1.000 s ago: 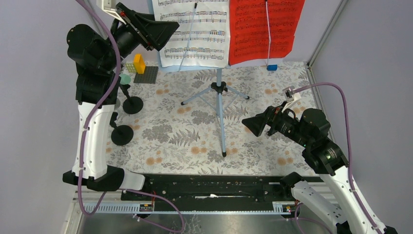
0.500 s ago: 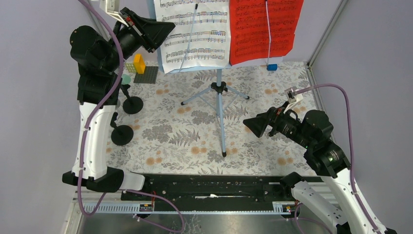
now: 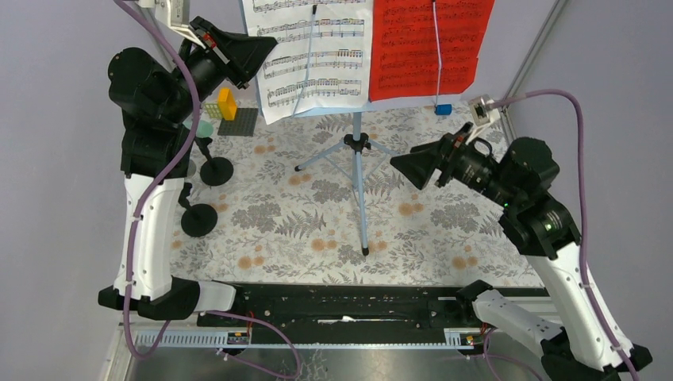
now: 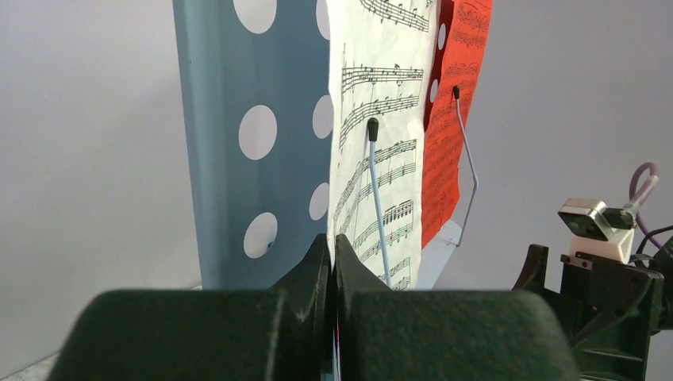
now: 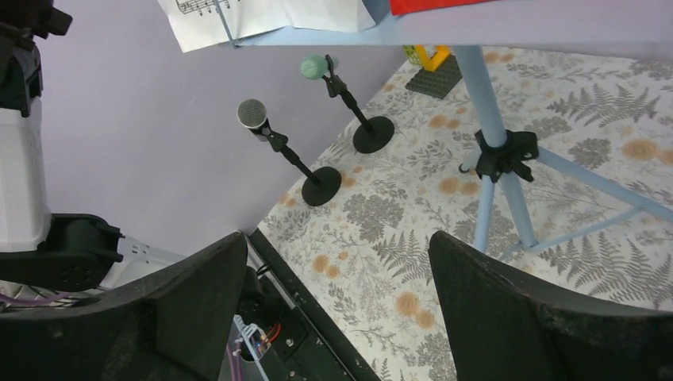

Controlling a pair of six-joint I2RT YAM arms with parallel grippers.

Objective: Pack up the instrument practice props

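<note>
I see L gripper (image 4: pixel 333 248) pinching white sheet (image 4: pixel 381 151); wire clip (image 4: pixel 376 198) pins it to rack (image 4: pixel 214 182). R gripper (image 5: pixel 337 274) spread, pole (image 5: pixel 486 111) ahead.

We're looking at a lab robot cell: plain lilac walls (image 3: pixel 48 238) boxing in the floral-covered table (image 3: pixel 444 238), black mounting rail (image 3: pixel 349 305) running along the table's near edge, purple cables (image 3: pixel 548 92) trailing above it.
</note>
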